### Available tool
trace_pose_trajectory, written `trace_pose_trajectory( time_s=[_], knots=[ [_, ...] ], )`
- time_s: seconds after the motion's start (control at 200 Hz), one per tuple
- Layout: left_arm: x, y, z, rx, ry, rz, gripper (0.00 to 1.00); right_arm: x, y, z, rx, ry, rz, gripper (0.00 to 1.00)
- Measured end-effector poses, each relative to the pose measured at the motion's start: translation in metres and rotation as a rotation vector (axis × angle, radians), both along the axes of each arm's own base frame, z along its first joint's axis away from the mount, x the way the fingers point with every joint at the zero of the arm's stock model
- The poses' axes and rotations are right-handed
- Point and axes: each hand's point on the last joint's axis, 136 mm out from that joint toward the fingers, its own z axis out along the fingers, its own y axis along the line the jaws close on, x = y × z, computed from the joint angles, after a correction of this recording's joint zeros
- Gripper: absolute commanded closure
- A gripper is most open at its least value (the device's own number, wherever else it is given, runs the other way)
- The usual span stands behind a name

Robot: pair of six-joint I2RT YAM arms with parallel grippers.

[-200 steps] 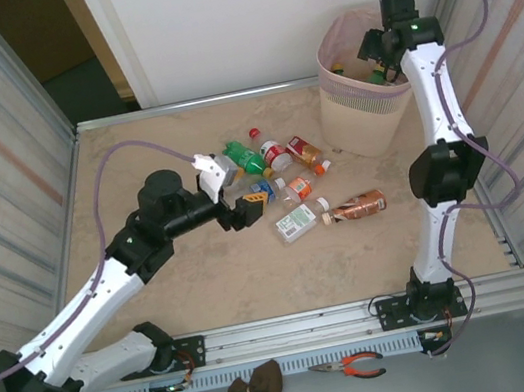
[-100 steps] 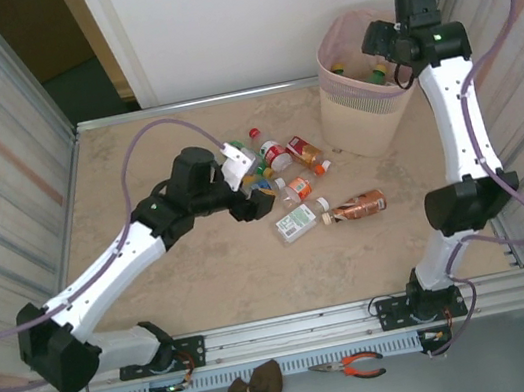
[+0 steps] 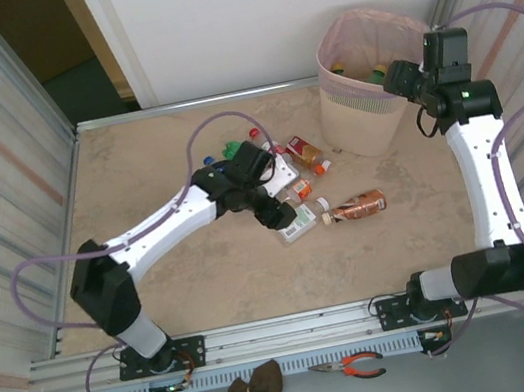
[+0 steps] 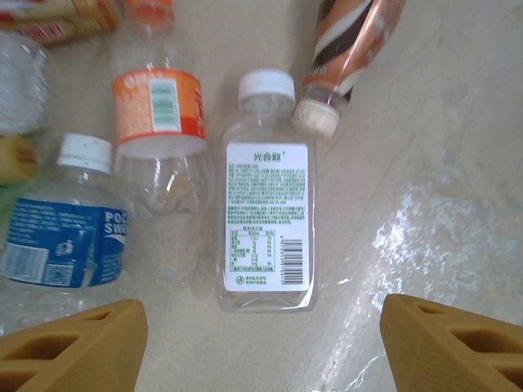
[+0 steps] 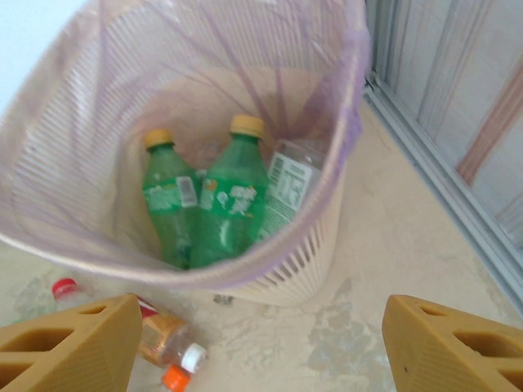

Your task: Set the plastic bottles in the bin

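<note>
Several plastic bottles lie in a cluster mid-table. In the left wrist view a clear white-capped bottle (image 4: 265, 196) lies flat, between an orange-labelled bottle (image 4: 159, 122) and a brown-orange bottle (image 4: 351, 41); a blue-labelled bottle (image 4: 65, 237) is at the left. My left gripper (image 4: 261, 351) hovers open just short of the clear bottle's base (image 3: 297, 222), holding nothing. The bin (image 3: 356, 124) stands at the back right. Inside the bin (image 5: 286, 282) are two green bottles (image 5: 233, 204) and a clear one (image 5: 290, 184). My right gripper (image 5: 261, 351) hangs open and empty beside the bin's rim (image 3: 399, 80).
Striped walls close in the table on both sides, and a rail runs along the near edge. An orange-tinted bottle (image 5: 167, 335) lies on the table by the bin's foot. Orange pliers (image 3: 358, 367) and a brown cloth (image 3: 255, 388) lie below the rail.
My left arm has swung right and stretched out over the bottle cluster. My right arm has drawn back from above the bin toward the right wall.
</note>
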Motion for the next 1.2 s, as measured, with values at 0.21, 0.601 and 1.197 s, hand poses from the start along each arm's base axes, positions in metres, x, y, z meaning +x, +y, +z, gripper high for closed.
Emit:
trace_pose_trajectory(
  time_s=[0.21, 0.601, 1.197],
  knots=[
    [-0.003, -0.007, -0.048, 0.153, 0.077, -0.016, 0.21, -0.016, -0.005, -0.020, 0.012, 0.031, -0.010, 0.24],
    [0.002, -0.007, -0.091, 0.293, 0.154, 0.023, 0.20, -0.026, 0.001, -0.021, 0.031, 0.013, 0.019, 0.24],
    [-0.012, -0.002, -0.124, 0.434, 0.171, -0.002, 0.26, -0.028, 0.011, -0.041, 0.064, 0.054, 0.060, 0.27]
  ],
)
